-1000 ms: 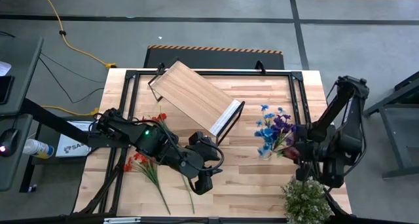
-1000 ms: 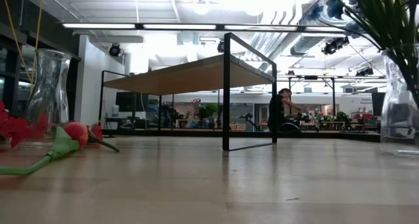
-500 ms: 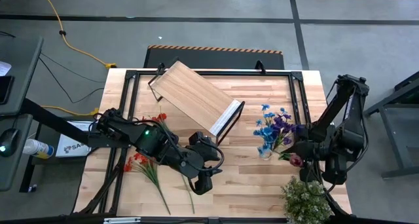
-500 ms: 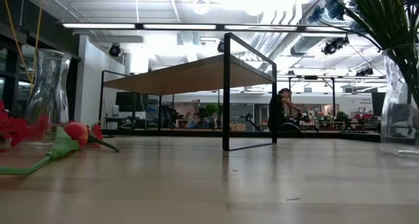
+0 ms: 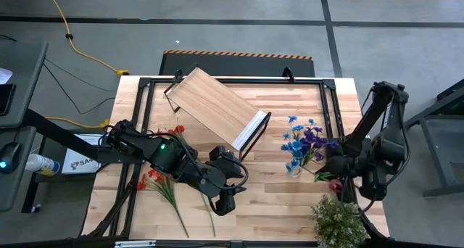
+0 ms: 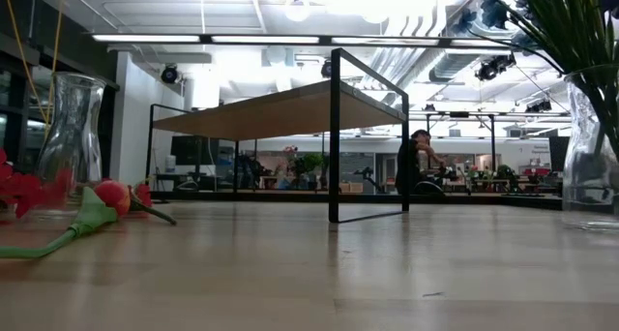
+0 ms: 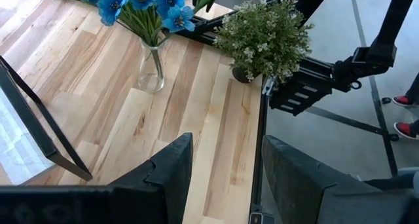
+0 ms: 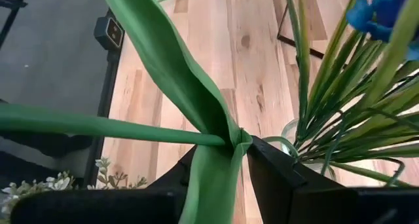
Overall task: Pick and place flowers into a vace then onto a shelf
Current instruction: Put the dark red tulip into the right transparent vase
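A glass vase (image 5: 293, 168) with blue and purple flowers (image 5: 301, 141) stands on the table's right part. Just to its right my right gripper (image 5: 328, 174) is shut on a dark pink rose (image 5: 336, 185), held in the air between the vase and a bushy green plant (image 5: 338, 221). Red sprays (image 5: 154, 179) and a red tulip (image 6: 111, 196) lie on the table's left part. The wood shelf (image 5: 216, 106) stands slanted at the far middle. My left gripper (image 5: 226, 198) hangs open over the near middle and holds nothing. My right gripper pinches the rose's green stem at the spot where a long leaf joins it (image 8: 224, 147), between its two fingers (image 8: 275, 171). It comes slanting down from the table's right side, and the stem lies across the fingers. The rose is lifted clear of the table.
An empty glass vase (image 6: 70, 128) stands at the left behind the lying flowers. The black table frame (image 5: 330, 103) runs along the edges. Bare wood (image 5: 275, 204) lies between the two grippers.
My right gripper has turned at the wrist. The rose's bloom has swung away from the vase toward the table's near edge and the bushy plant. My left arm has kept still.
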Controlling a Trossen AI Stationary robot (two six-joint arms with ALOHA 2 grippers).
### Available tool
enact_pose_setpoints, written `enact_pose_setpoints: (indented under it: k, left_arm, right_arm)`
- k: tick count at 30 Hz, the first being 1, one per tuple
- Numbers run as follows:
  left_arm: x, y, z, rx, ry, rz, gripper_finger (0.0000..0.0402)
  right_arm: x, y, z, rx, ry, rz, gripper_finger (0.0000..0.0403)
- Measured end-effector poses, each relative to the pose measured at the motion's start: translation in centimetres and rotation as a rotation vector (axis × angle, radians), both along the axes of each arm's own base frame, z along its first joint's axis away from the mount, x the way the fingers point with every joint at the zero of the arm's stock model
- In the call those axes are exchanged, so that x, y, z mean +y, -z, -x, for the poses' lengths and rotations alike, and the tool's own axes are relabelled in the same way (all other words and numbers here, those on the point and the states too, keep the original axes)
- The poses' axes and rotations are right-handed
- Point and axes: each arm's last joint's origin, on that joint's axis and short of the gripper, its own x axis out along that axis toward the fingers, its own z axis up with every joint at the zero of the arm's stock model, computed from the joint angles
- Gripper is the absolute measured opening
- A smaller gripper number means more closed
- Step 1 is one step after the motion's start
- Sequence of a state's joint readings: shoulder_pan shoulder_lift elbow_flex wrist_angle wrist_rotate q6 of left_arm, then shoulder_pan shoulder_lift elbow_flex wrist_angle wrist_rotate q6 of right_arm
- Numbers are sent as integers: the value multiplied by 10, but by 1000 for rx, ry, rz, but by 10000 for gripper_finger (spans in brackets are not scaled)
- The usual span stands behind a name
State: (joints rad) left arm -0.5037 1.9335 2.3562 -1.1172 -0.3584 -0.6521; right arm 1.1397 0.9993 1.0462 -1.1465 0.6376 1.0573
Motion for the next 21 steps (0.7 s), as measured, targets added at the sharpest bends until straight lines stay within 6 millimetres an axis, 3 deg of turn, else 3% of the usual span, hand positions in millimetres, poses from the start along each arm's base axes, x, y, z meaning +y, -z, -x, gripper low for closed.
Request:
enact_pose_setpoints:
  k: [21]
  left_arm:
    - [1, 0, 0, -6, -16, -11, 218]
  right_arm:
    - [-9, -5, 5, 0, -16, -31, 83]
